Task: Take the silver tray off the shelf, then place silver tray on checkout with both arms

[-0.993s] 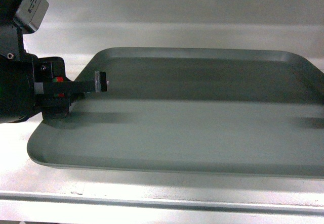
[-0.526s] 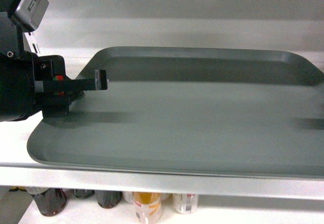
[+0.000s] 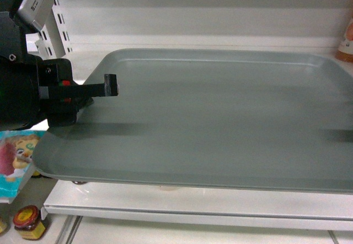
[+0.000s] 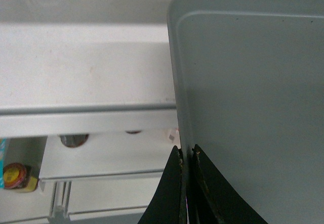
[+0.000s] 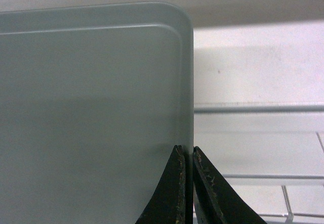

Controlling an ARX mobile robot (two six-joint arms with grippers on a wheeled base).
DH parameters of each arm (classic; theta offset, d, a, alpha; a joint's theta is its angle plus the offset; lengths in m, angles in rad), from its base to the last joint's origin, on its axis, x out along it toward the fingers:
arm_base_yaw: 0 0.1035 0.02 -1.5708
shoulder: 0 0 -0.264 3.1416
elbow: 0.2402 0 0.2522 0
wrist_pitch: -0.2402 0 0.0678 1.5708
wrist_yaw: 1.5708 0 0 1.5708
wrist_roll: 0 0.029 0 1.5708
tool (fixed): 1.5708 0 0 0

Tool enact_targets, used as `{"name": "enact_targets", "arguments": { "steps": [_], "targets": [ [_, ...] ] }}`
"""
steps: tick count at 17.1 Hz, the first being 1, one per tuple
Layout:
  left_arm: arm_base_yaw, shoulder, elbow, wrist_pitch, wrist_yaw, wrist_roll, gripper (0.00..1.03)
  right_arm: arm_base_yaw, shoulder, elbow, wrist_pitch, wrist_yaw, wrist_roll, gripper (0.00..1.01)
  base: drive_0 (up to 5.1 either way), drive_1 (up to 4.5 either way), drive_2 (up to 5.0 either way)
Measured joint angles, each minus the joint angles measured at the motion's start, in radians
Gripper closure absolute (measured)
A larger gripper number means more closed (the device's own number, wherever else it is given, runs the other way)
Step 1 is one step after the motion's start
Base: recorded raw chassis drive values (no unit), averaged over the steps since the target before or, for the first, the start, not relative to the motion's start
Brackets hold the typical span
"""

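One tray [image 3: 220, 123], grey and wide, clamped at each short edge by one pincer, so two pincers in all: left [image 4: 187, 155] and right [image 5: 185, 155]. Two white shelf boards counted under the tray in the head view, an upper one [image 3: 193, 197] and another edge just below it. One small jar [image 3: 26, 222] with a dark lid at lower left, one colourful packet [image 3: 14, 161] above it, and part of one orange item [image 3: 346, 40] at far right.
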Motion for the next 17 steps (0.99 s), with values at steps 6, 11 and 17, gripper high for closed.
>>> {"name": "enact_targets", "arguments": {
  "steps": [6, 11, 17],
  "targets": [
    [0.000, 0.000, 0.001, -0.008, -0.001, 0.000, 1.00, 0.000, 0.000, 0.000, -0.004, 0.002, 0.000, 0.99, 0.1, -4.11, 4.3],
    [0.000, 0.000, 0.002, -0.003, -0.001, 0.000, 1.00, 0.001, -0.001, 0.000, -0.001, 0.002, 0.000, 0.99, 0.1, -4.12, 4.3],
    [0.000, 0.000, 0.002, -0.006, -0.001, 0.000, 1.00, 0.001, -0.001, 0.000, -0.007, 0.002, 0.000, 0.99, 0.1, -4.09, 4.3]
  ]
}}
